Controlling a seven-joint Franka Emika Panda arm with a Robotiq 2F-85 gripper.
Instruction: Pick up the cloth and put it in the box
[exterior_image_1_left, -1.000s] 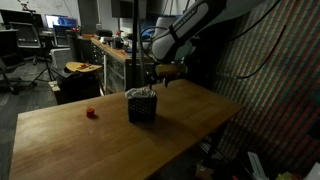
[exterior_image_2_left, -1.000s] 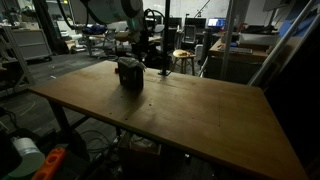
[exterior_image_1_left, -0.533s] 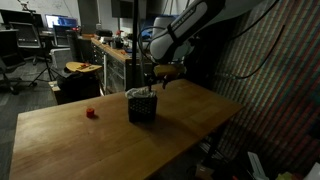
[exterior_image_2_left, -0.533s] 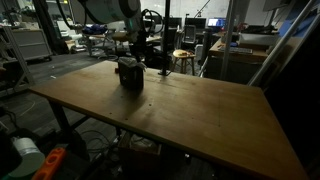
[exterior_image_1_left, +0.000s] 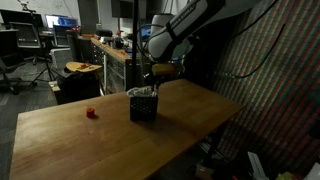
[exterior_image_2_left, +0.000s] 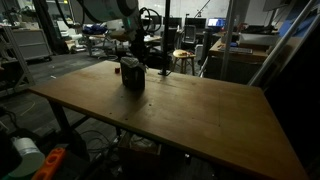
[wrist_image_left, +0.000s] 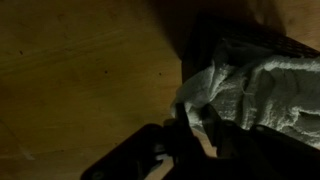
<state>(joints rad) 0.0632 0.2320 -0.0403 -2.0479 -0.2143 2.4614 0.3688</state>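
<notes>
Pincer (wrist_image_left: 178, 140) narrowed vs prev; cloth (wrist_image_left: 255, 90) in box (wrist_image_left: 235, 45), just beside pincer.

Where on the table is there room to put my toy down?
Lots of bare table runs from the box to the near edge. There's a gap between the small red object and the box too. Crowded only at the box, under the gripper.

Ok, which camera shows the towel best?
The wrist view. It looks from close up at the cloth, which lies pale and crumpled in the black mesh box. In both exterior views the box is small and dim, and the cloth is at most a pale bundle at its top.
</notes>
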